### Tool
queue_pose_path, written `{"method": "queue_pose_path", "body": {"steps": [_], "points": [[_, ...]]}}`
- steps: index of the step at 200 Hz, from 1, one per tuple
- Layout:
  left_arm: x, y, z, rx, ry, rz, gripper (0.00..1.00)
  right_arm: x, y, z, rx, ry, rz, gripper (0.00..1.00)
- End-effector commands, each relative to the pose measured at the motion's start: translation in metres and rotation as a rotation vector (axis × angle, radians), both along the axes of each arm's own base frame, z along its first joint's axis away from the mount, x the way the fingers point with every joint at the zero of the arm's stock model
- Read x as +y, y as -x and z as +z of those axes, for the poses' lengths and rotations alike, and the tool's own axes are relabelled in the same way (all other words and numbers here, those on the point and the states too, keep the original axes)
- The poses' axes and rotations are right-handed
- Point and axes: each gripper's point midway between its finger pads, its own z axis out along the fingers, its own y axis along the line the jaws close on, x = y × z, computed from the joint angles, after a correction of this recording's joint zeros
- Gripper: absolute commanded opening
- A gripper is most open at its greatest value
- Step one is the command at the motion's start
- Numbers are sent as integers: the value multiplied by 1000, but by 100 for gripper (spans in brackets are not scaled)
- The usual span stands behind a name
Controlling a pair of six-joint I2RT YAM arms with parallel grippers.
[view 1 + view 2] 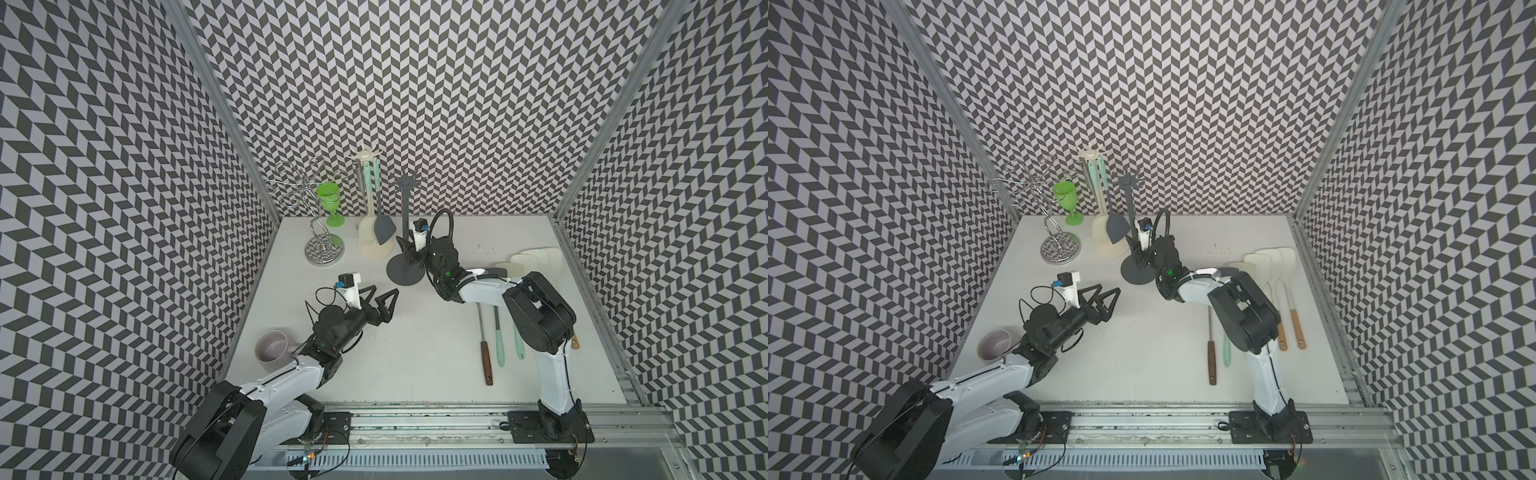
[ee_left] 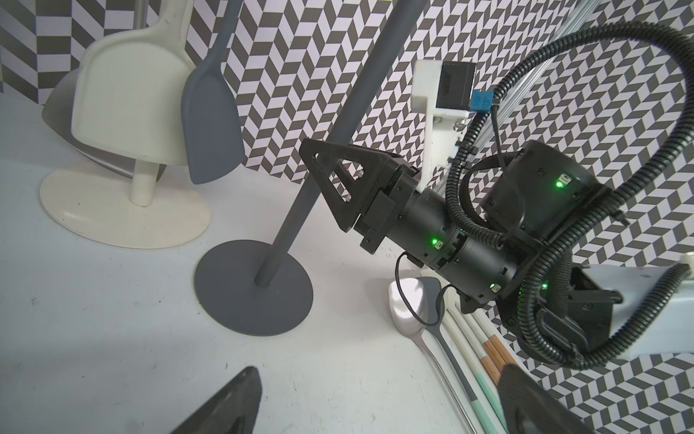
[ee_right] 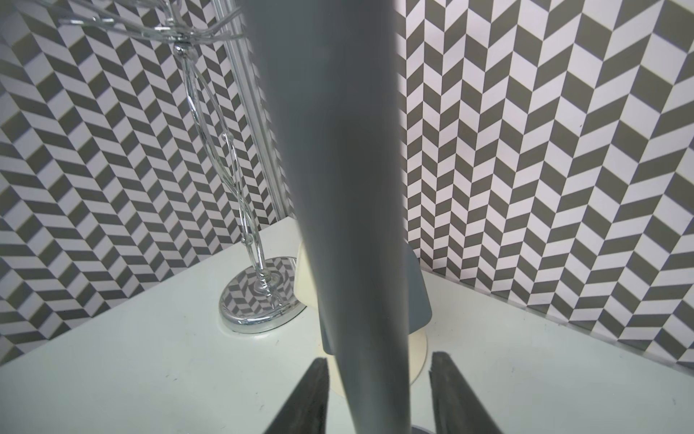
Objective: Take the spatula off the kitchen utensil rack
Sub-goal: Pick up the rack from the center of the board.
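Spatula (image 1: 384, 227) hangs on cream rack (image 1: 374, 252) at rear, grey blade above base, beside cream scoop (image 1: 365, 232). Right gripper (image 3: 375, 362) straddles grey rack pole (image 3: 338, 188) low down, fingers spread, thin gap each side. Left gripper (image 1: 386, 291) spread wide, holds nothing, hovers apart from both racks

spatula (image 1: 384, 230) seemingly hanging on rack (image 1: 374, 252); stand (image 1: 404, 216) just right of it
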Motion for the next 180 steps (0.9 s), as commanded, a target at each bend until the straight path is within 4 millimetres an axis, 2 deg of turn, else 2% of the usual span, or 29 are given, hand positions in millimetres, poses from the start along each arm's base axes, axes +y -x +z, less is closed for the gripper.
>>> {"method": "queue_pose_path", "body": {"steps": [1,39,62,121,180], "points": [[2,3,8,-37,14,-5,100,0,-4,24,-96,-19,-21,29],[3,6,11,-48,23,-7,100,-8,-7,39,-139,8,-66,0],[3,8,13,-55,27,-12,100,-17,-7,51,-164,16,-111,0],[5,10,16,-72,31,-9,100,-54,-19,103,-267,-5,-235,0],[6,11,16,-82,28,-2,100,-113,-52,128,-281,-72,-297,0]]}}
